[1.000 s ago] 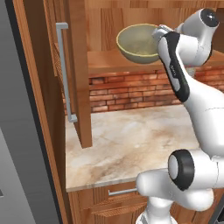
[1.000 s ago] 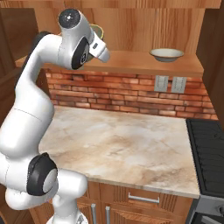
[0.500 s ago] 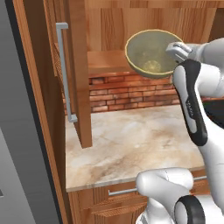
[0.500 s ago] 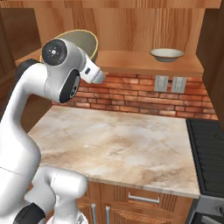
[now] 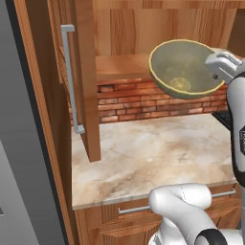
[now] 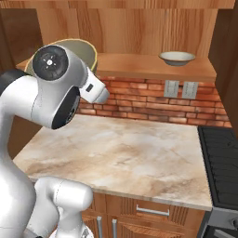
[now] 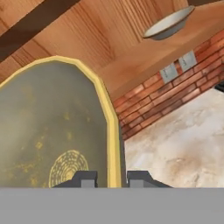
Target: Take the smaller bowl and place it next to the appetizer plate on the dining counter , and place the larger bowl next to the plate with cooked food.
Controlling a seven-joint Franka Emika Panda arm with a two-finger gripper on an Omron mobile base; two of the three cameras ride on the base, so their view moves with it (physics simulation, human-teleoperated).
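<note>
**Wooden cabinet nook, larger bowl lifted clear of its shelf**

Warm wood panelling and a brick backsplash behind a marbled countertop [image 5: 153,153]. At upper right of the left base view, larger bowl [image 5: 184,69] held in the air, tipped on edge with its mouth toward the camera, in front of the wooden shelf [image 5: 122,67] and above the counter. Pinched at its right rim by the gripper [image 7: 109,180]: jaws nearly closed, one fingertip [image 7: 85,178] inside the yellowish rim and one outside, seen at bottom centre of the hand view. Rim running straight up the frame from the gripper, bowl body spreading to its left.

Further out, at upper right of the right base view, smaller bowl [image 6: 177,57] sitting upright on the same shelf, well apart from the held bowl, above two wall outlets [image 6: 180,89]. Stove edge [image 6: 221,162] at the right border. Open cabinet door with a metal handle [image 5: 69,79] at left of the left base view.

Dining counter and both plates not visible; carrying there judged to be next.
</note>
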